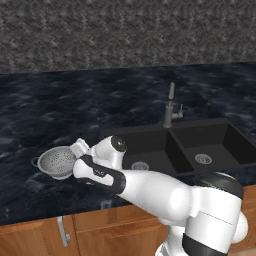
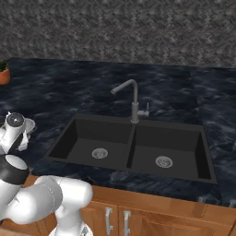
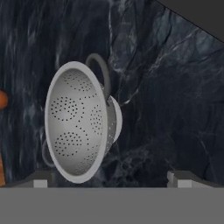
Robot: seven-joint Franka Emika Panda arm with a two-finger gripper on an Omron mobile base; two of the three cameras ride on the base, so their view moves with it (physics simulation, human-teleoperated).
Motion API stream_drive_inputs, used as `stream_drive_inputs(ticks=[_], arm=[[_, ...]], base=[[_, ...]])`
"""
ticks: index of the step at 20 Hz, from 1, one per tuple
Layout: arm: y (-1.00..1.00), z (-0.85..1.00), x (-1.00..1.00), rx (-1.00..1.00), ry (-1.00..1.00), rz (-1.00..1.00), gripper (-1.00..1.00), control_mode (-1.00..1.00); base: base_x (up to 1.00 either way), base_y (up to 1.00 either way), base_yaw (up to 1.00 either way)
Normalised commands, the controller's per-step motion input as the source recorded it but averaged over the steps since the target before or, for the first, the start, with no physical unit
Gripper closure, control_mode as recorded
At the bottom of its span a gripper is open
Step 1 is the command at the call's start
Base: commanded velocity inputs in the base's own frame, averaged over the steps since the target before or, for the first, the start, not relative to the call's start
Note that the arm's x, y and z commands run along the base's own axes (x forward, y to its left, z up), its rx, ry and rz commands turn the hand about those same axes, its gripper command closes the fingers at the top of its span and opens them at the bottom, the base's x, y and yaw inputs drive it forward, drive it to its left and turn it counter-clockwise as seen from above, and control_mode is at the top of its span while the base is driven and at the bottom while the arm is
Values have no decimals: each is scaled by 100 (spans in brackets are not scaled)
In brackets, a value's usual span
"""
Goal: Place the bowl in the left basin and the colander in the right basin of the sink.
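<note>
Your fingers (image 3: 109,180) stood spread as wide as they go, and they held nothing and touched nothing. In the hand view the two dark tips rose at the bottom edge, well apart, with the colander's lower rim in the left part of the gap and bare dark marble in the right.

The colander (image 3: 81,122) was the thing that mattered for you. It sat on the tabletop (image 1: 45,115) to the left of the sink (image 1: 200,135), resting on its ring foot with its mouth open upward. In the hand view its rim filled the left half of the picture, so it lay ahead of the tips and off toward the left-hand one, not centred in the gap. One loop handle showed at the top of the rim in that view and the other peeked out low on the left, so the handle line ran roughly across the line joining your two tips rather than along it. In the left base view the hand hung close beside the colander's right edge, slightly above it; I could not tell any contact there.

The right basin (image 1: 215,145), where the colander belongs, lay well away on the far side of the left basin (image 1: 145,150). Both wells looked bare apart from their drains.

My judgement: you needed to shift toward the rim before closing, taking the wall between the tips.
</note>
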Motion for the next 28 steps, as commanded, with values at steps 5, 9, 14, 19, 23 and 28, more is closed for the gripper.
stream_drive_inputs(ticks=[5, 9, 14, 19, 23, 28], arm=[[10, -21, 18, 0, 0, 0, -100, -100], [7, -22, 17, 0, 0, 0, -100, -100], [8, -23, 15, 0, 0, 0, -100, -100], [15, -17, 19, 0, 0, 0, -100, -100], [15, -11, 19, 0, 0, 0, -100, -100], [15, -16, 17, 0, 0, 0, -100, -100]], base=[[0, 0, 0], [0, 0, 0], [0, 0, 0], [0, 0, 0], [0, 0, 0], [0, 0, 0]])
